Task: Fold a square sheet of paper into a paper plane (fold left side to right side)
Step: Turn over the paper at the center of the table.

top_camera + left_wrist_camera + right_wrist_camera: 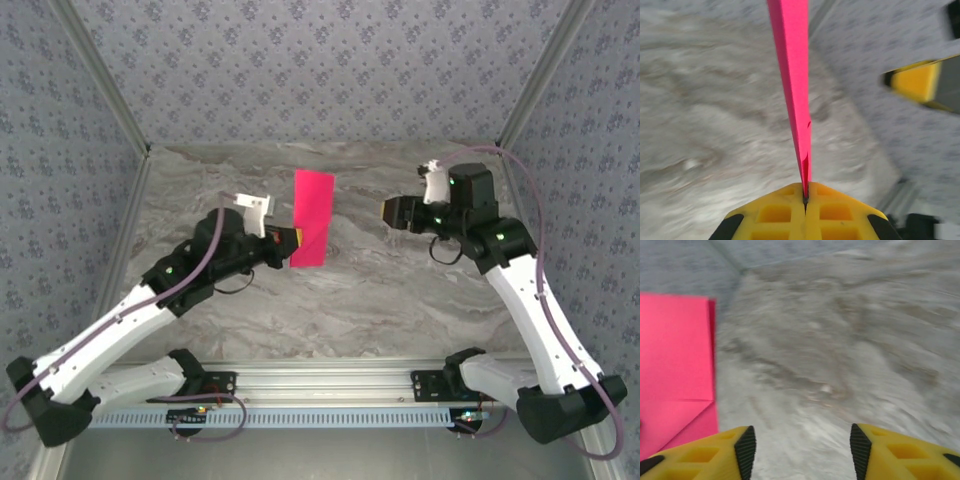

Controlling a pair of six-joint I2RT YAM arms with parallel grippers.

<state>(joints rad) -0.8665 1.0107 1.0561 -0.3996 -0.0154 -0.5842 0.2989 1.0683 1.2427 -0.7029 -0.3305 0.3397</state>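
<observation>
The square sheet of paper [312, 218], folded to a narrow pink strip, is held over the middle of the table [350, 300], its near left edge clamped in the left gripper [288, 238] on a raised outstretched arm, while the right gripper [393, 212], jaws apart, hangs well apart to its right over bare marble.
</observation>
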